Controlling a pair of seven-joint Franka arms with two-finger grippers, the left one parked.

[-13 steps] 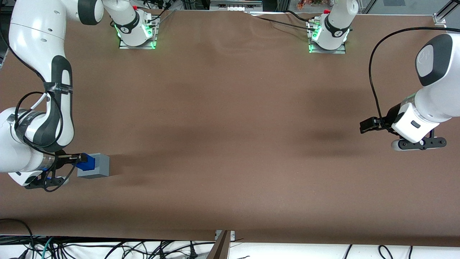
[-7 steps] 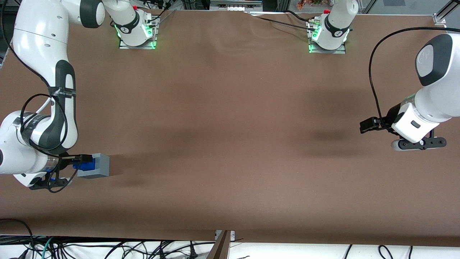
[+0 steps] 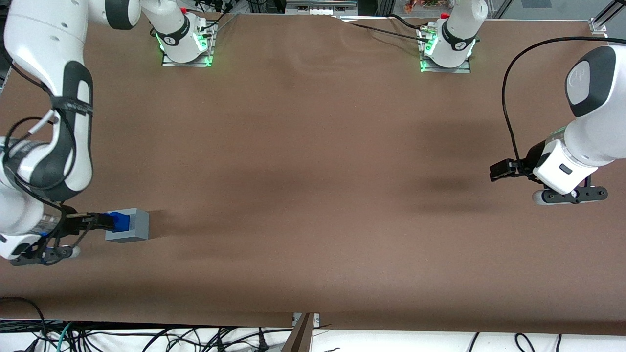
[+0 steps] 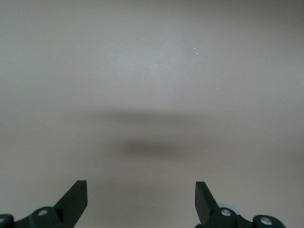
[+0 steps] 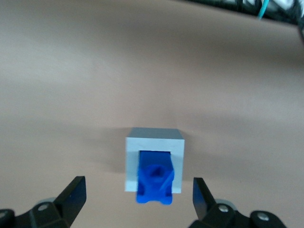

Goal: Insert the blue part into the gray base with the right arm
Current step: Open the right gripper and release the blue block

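The gray base sits on the brown table at the working arm's end. The blue part is seated in its recess and sticks out of the face turned toward my right gripper. That gripper is open, well above the part, with nothing between its fingers. The right wrist view looks straight at the gray base with the blue part in its square opening. The gripper has its black fingertips spread wide, one to each side of the part and apart from it.
Two arm mounts with green lights stand along the table edge farthest from the front camera. Loose cables lie below the nearest edge. Brown cloth covers the table.
The gripper has let go of the blue part and risen above the gray base. The part stays in the base.
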